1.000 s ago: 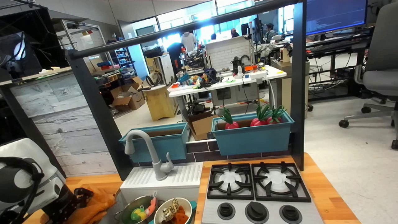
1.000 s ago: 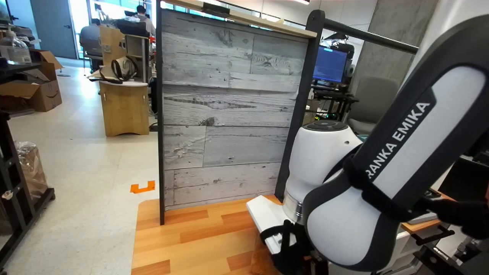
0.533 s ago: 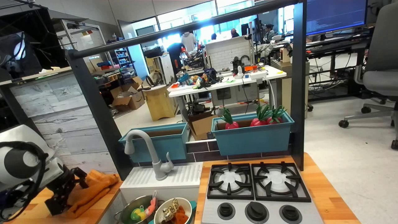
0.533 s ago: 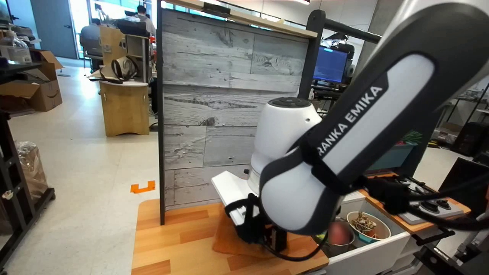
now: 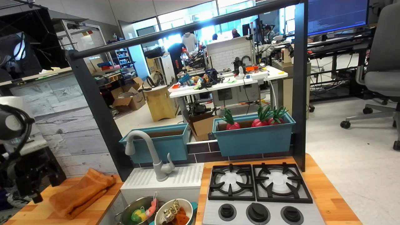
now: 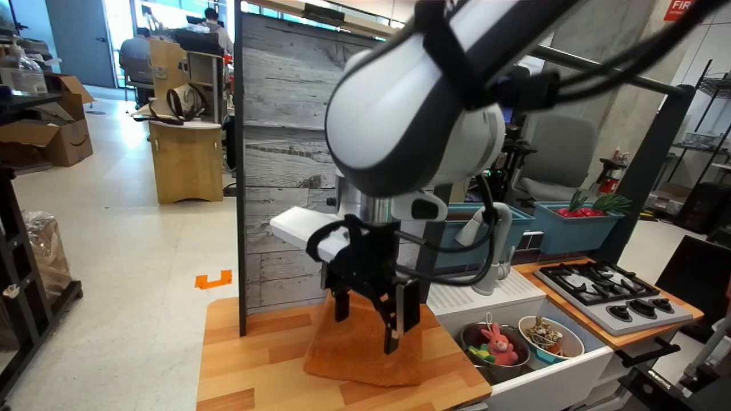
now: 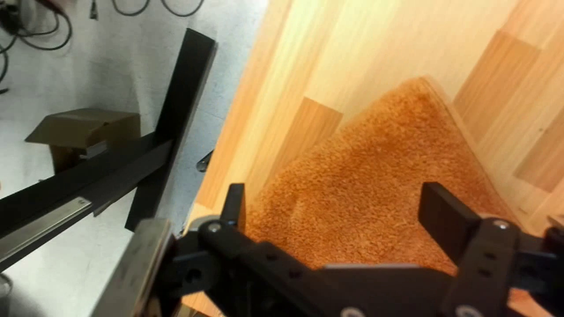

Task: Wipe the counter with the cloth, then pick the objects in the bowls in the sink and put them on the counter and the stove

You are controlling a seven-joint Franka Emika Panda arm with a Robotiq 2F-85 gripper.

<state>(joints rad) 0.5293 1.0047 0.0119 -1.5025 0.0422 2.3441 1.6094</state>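
one gripper (image 7: 337, 207) hangs above the desk (image 6: 257, 368), left of the sink (image 5: 179, 192) in both exterior views, its two fingers (image 7: 443, 213) spread wide apart. the one orange cloth (image 5: 82, 193) lies on the desk, also left of the sink; in the wrist view it fills much of the gap between the fingers, yet the gripper is above it, apart.

in the sink sit two bowls (image 5: 187, 205) side by side: one steel bowl (image 6: 508, 374) and, to its right in both exterior views, one pale bowl (image 6: 571, 342) with teal on its outside. at least four toys (image 5: 172, 210) show in them. the steel bowl holds one pink toy (image 6: 498, 347) and one yellow-green toy (image 5: 139, 215); the pale bowl holds one spotted toy (image 6: 539, 331) and one orange toy (image 5: 181, 217), which overlap, so the exact number cannot be told.

one grey faucet (image 5: 160, 167) rises at the back of the sink. right of the sink, past a narrow strip of desk, one stove (image 5: 241, 207) is set, bearing two dark grates (image 5: 232, 197), with three black knobs (image 5: 258, 213) along its front. beyond the sink stand two teal planters (image 5: 254, 139), one straight behind it and one farther right, behind the stove; the latter holds three red plants (image 5: 260, 122). one grey plank wall (image 5: 72, 131) stands left of the sink, near the cloth.
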